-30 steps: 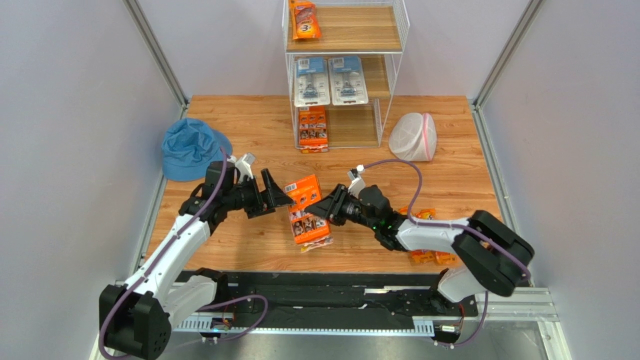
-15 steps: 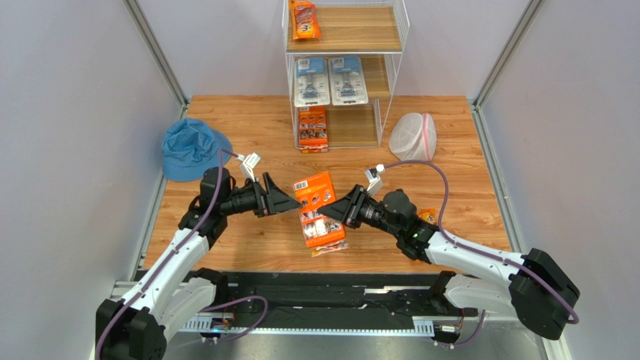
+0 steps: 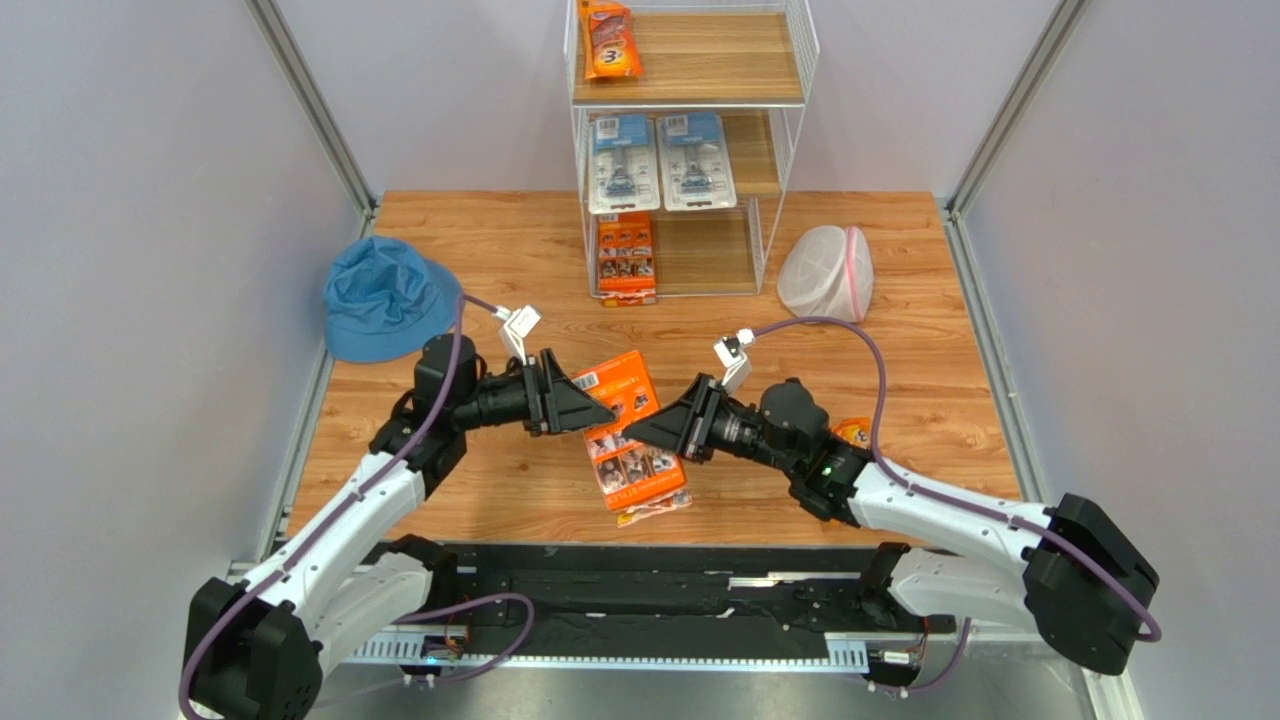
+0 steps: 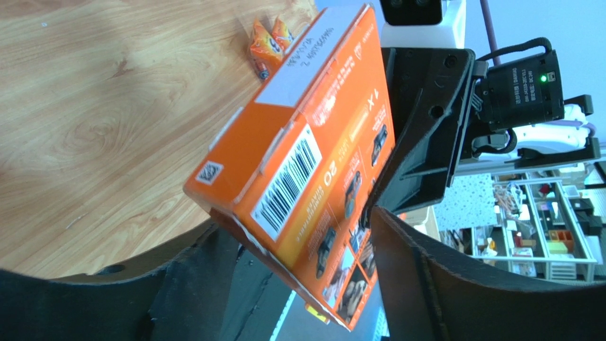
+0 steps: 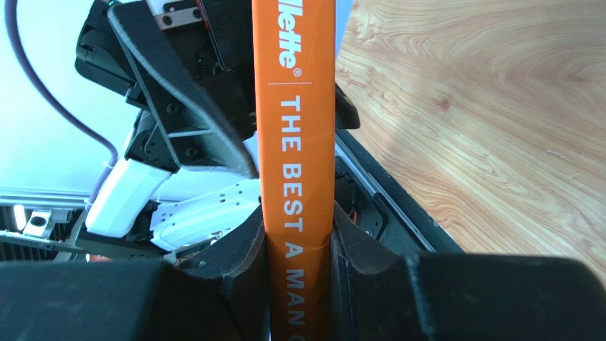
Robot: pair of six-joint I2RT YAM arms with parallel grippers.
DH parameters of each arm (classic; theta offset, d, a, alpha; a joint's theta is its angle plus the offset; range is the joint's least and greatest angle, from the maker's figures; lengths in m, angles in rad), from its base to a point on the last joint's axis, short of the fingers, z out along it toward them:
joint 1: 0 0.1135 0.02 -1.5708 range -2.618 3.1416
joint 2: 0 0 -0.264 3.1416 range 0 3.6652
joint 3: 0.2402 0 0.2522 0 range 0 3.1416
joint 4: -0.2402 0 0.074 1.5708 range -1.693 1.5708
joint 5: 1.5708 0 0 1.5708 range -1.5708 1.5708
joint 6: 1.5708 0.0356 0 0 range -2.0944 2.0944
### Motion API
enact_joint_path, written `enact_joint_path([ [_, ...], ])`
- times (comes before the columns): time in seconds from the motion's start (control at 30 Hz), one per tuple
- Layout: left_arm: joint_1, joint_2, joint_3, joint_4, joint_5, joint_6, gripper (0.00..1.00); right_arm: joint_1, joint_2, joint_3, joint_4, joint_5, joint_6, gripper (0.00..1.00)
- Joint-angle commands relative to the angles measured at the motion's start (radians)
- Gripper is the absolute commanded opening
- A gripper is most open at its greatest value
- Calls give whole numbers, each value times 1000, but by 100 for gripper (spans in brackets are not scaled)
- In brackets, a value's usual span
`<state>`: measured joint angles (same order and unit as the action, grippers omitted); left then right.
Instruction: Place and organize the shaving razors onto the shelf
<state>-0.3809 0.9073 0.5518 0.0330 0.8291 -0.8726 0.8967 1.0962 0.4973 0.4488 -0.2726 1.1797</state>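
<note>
A flat orange razor multi-pack hangs above the table between both arms. My right gripper is shut on its right edge, and the fingers press both faces of the pack in the right wrist view. My left gripper stands open around the pack's upper left corner; the pack lies tilted between its spread fingers. The shelf at the back holds an orange bag on top, two blister cards in the middle and an orange multi-pack at the bottom.
A blue bucket hat lies at the left, behind the left arm. A white mesh bag with pink trim sits right of the shelf. Orange razor bags peek out from behind the right arm, and show on the wood in the left wrist view.
The left gripper has moved right onto the pack's corner and its jaws have narrowed. The right gripper has kept its hold on the pack and shifted it slightly.
</note>
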Motion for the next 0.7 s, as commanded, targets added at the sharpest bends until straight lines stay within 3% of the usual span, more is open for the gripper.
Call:
enact_joint_path([
  [0.0,-18,13,23,97,8,-14,68,19,8,60,48,-33,-18,24],
  [0.13,-30,16,23,120,19,-19,41,37,14,49,54,-31,-9,26],
  [0.27,-33,7,28,110,21,-11,24,42,-27,29,-11,24,-14,35],
  [0.3,-33,2,30,105,21,-11,21,47,-41,29,-40,42,-23,39],
  [0.33,-33,4,33,102,18,-8,13,48,-57,26,-64,59,-31,49],
  [0.4,-33,8,34,102,15,-12,1,50,-113,17,-145,114,-46,61],
  [0.43,-33,10,39,102,18,-14,0,50,-133,12,-160,130,-49,70],
  [0.53,-33,22,48,117,25,-28,0,50,-206,-11,-223,182,-60,84],
  [0.67,-33,38,45,203,24,-80,0,50,-309,-58,-275,231,-55,89],
])
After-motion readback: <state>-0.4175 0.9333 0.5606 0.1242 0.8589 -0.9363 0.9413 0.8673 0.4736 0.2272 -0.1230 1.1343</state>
